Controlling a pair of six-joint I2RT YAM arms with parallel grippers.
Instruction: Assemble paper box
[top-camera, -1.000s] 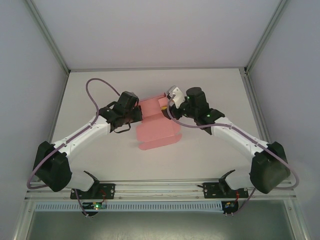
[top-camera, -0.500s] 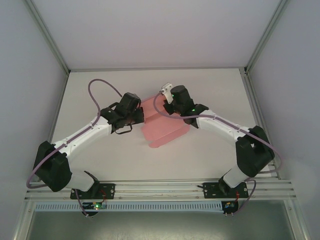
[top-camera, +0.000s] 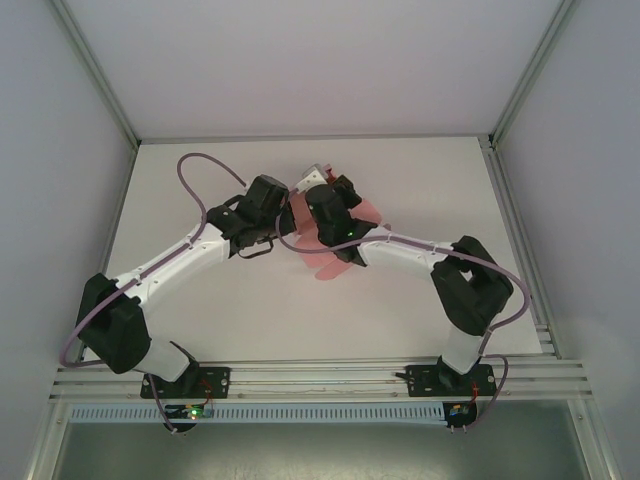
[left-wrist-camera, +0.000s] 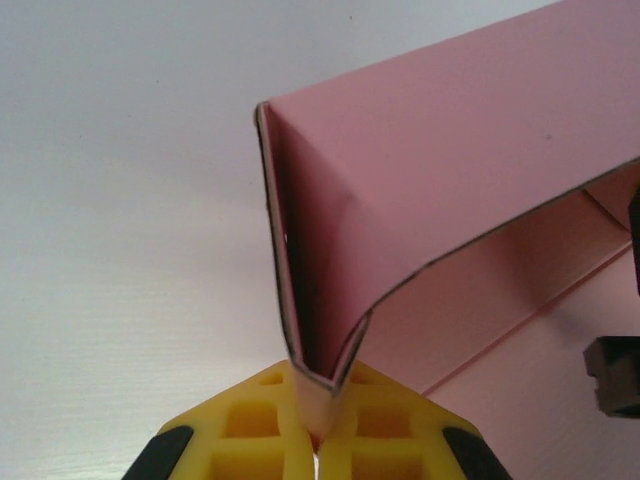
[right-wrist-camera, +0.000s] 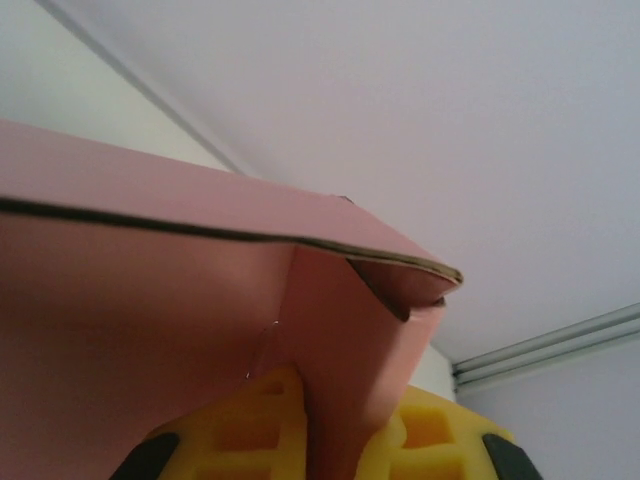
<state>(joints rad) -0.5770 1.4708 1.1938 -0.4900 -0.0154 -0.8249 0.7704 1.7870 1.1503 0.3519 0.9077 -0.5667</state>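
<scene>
The pink paper box (top-camera: 333, 262) is held up over the middle of the table between both wrists, partly folded, and most of it is hidden under the right arm. My left gripper (top-camera: 283, 218) is shut on a folded corner of the box (left-wrist-camera: 450, 150), with the double layer of card pinched between its yellow fingers (left-wrist-camera: 260, 420). My right gripper (top-camera: 318, 200) is shut on another wall of the box (right-wrist-camera: 150, 300), and a creased flap stands up between its yellow fingers (right-wrist-camera: 440, 430). The left gripper sits at the box's left end, the right one at its back corner.
The white table (top-camera: 430, 180) has bare room on every side of the box. Grey walls with metal posts enclose it. An aluminium rail (top-camera: 320, 375) carries both arm bases at the near edge. A purple cable (top-camera: 195, 170) loops above the left arm.
The right arm has swung left and its wrist has turned over the box, now covering most of it. The box has shifted and tilted. The left gripper has edged a little right.
</scene>
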